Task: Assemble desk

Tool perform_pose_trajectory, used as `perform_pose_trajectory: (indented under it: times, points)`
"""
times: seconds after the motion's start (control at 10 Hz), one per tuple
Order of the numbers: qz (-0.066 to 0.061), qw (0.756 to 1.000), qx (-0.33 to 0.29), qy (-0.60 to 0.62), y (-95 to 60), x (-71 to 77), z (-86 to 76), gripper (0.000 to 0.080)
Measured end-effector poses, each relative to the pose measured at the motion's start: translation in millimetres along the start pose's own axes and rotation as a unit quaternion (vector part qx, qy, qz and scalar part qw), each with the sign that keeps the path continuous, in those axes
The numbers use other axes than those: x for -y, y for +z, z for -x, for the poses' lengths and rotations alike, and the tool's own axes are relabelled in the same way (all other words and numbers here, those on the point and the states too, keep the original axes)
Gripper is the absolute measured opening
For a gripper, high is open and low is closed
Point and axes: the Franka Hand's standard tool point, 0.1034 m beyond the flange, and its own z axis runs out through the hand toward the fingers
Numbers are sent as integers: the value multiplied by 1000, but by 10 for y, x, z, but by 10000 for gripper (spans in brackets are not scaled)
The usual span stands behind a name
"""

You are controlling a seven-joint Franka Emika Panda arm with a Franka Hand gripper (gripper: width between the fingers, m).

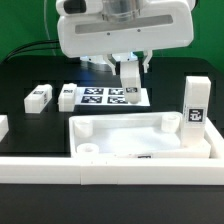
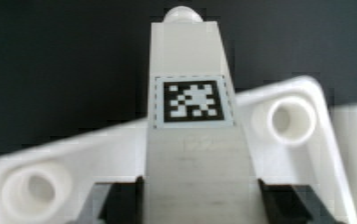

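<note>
Desk tabletop [image 1: 140, 140] lies flat, rim up, on the black counter [image 1: 22, 80] at 6 o'clock in the exterior view. One upright leg [image 1: 196, 104] already stands at its 3 o'clock corner. The tool [image 1: 129, 70] hangs at 12 o'clock from the tabletop, above the marker board [image 1: 95, 97]. Its jaws are part-way closed and clamped on the sides of a white held leg [image 1: 131, 82]. That leg's long axis runs close to vertical, free end down.

From the tool, the open corner socket [image 1: 88, 148] lies toward 7 o'clock, well apart from the leg's tip. The wrist view shows the tagged leg running out from between the fingers [image 2: 113, 200], with a tabletop socket flanking it on each side. The coming move probably turns on shifting the tip over a free socket while keeping the leg plumb. A loose leg [image 1: 38, 97] lies at 9 o'clock.
</note>
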Motion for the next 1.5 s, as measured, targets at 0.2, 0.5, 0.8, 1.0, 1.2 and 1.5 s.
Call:
perform_pose_trajectory:
  times: [0.2, 0.5, 0.8, 1.0, 1.2, 1.5]
  points:
    - [-1, 998, -57, -27, -405, 2, -184, 287]
    - [8, 987, -156, -29, -610, -2, -369, 287]
    - [20, 976, -216, -29, -576, -56, -402, 287]
    - [39, 972, -217, -82, -526, -207, -550, 287]
    - [42, 971, -218, -86, -530, -277, -601, 287]
    - [46, 969, -229, -86, -528, -296, -620, 287]
